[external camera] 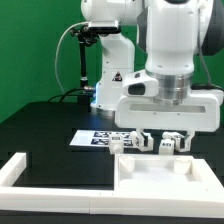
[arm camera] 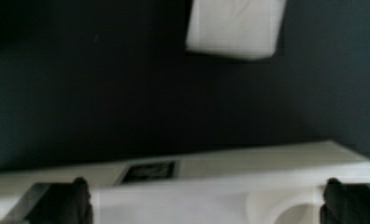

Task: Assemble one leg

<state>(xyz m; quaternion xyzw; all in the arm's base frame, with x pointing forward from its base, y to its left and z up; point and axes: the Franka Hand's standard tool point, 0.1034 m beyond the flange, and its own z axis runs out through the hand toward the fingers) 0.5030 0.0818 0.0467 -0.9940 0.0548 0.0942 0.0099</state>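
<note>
The tool [external camera: 167, 143] hung wide open over the bench [external camera: 40, 120], and what a spread: in the wrist view its two dark fingers [arm camera: 57, 203] stood far apart with nothing gripped between them. Right below sat a white panel [arm camera: 217, 168] bearing a small black-and-white tag [arm camera: 150, 172], too blurred to read. The leg [arm camera: 235, 28], a white block, lay flat on the dark surface, well apart from that panel. Its long axis ran roughly crosswise to the line between the fingers, a touch tilted, with one end cut off by the frame. From outside, the tool hovered over the panel's far edge, with the marker board [external camera: 100, 138] just behind and another white part [external camera: 22, 170] off to the exterior view's left. The bench was black and the wall [external camera: 30, 40] behind was green
</note>
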